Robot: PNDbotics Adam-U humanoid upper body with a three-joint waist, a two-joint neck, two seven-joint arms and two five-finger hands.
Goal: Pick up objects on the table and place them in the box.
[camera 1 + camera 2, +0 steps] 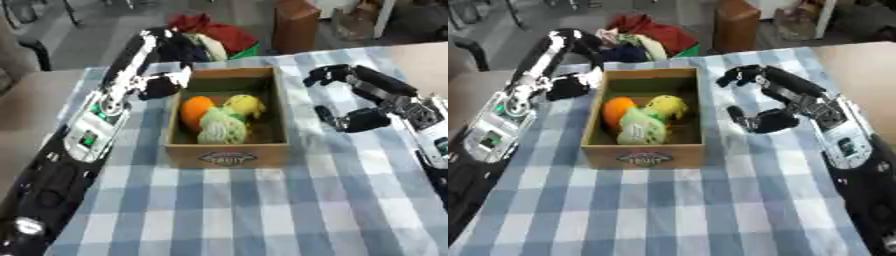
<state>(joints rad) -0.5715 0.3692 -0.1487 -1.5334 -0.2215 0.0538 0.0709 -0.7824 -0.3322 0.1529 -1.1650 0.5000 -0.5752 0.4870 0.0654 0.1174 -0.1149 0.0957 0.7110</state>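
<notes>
The right robot hand hovers just beside the right wall of the box, its fingers curled in a loose claw with the thumb held apart below them, and we see nothing between them. The left robot hand sits at the box's upper left corner, close against the left wall; we cannot tell how its fingers stand, since it shows only as a dark and white mass.

The open wooden box stands near the middle of the worktop, which is covered in a blue and white checked cloth. Inside it we see an orange ball at the left, a yellow piece to its right, and a pale green piece in front, touching both. The three fill the left and middle of the box, and bare brown floor shows along the right wall.

In front of the box we see only checked cloth, reaching to the near edge. Past the far edge of the worktop we see a heap of red and dark cloth and a brown upright object, apart from the box.
</notes>
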